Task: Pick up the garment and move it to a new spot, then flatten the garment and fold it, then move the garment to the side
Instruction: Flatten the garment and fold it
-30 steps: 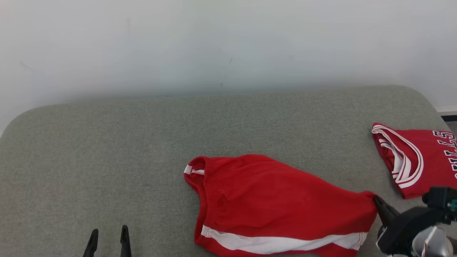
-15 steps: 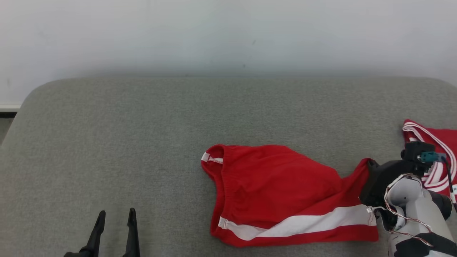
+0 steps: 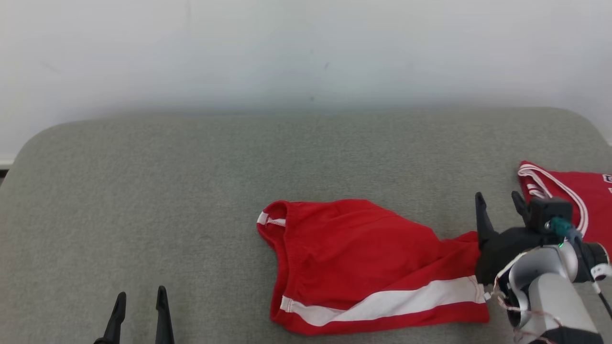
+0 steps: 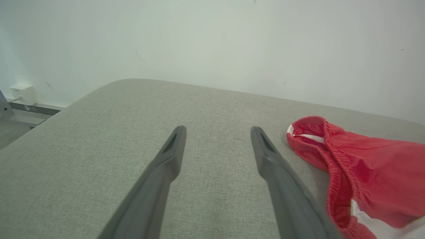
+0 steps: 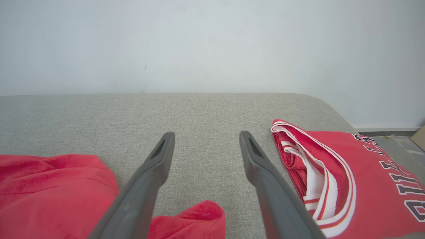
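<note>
**Both grippers spread, shorts lying on the cushion**

From my head view, the red shorts [image 3: 368, 267] lay rumpled on the grey cushion [image 3: 191, 191], right of centre, with the waistband to my left and a white stripe along the near edge. My right gripper [image 3: 497, 196] stood at the shorts' right end with its fingers wide apart and nothing between them. A folded red jersey [image 3: 573, 200] lay just beyond it, apart from the shorts.

My right wrist view added what the head view did not. A bump of red cloth sat low between my fingers, and I could not tell whether it touched them. The jersey's dark lettering and striped trim were also plain there.

My left gripper [image 3: 141, 292] was spread too, empty, well left of the shorts. Its wrist view caught the gathered elastic waistband close by, and a small white box [image 4: 21, 94] low on the wall.
</note>
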You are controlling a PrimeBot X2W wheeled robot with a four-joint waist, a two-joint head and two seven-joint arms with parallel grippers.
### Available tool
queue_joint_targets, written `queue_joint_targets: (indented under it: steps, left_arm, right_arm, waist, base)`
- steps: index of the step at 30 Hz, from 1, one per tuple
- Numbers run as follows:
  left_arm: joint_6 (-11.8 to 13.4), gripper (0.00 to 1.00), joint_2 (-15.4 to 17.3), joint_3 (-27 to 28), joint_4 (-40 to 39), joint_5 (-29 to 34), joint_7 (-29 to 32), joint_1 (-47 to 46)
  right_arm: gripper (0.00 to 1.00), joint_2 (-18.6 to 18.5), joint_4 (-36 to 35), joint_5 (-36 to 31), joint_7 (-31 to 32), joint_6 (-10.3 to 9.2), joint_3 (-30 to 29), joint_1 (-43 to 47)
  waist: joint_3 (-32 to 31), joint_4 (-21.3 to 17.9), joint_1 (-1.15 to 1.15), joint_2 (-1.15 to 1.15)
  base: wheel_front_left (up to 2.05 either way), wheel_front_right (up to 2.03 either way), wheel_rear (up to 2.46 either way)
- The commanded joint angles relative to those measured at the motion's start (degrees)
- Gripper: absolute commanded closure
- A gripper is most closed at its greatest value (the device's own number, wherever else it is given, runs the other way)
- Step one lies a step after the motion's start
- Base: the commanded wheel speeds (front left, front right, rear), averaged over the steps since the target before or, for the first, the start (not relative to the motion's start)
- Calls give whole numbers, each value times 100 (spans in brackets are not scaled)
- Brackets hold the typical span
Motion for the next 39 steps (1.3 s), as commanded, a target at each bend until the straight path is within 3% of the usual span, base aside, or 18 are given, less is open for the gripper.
queue_joint_targets:
  steps: [1, 9, 16, 39]
  left_arm:
    - [18, 0, -8, 22, 9, 6, -10, 84]
    - [90, 0, -34, 160, 54, -36, -10, 60]
    - [111, 0, -52, 212, 149, -53, -10, 39]
    - [-70, 0, -52, 148, 773, 37, -10, -30]
  right_arm:
    - [0, -30, -54, 38, -56, -15, 41, 126]
    - [0, -223, -1025, 597, -980, -15, 1043, 961]
    - [0, -240, -1593, 942, -1287, -15, 1640, 1495]
    - [0, -173, -1466, 1195, -1068, -15, 1626, 2206]
  waist:
    - [-177, -203, 0, 0]
    - [-388, -553, 0, 0]
    - [-551, -735, 0, 0]
    - [-809, -715, 0, 0]
  base:
    - [0, 0, 0]
    - [0, 0, 0]
    - [0, 0, 0]
    - [0, 0, 0]
